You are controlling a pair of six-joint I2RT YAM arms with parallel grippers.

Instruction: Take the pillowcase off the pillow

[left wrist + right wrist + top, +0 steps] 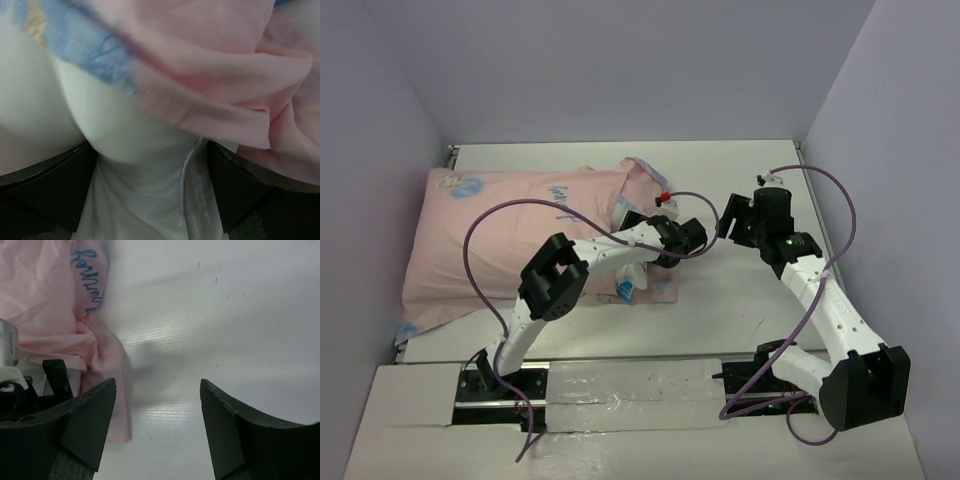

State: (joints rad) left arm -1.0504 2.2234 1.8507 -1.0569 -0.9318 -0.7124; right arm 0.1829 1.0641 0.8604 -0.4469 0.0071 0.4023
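Left wrist shows white pillow (125,140) poking out of the pink pillowcase (215,75).

Even soft overhead light, left wrist close-up blurred and dim below, faint table shadows

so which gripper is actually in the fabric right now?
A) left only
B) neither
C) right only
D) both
A: the left gripper has the white pillow bulging between its open fingers, under the pink pillowcase. The right gripper hangs open over the table, holding nothing.
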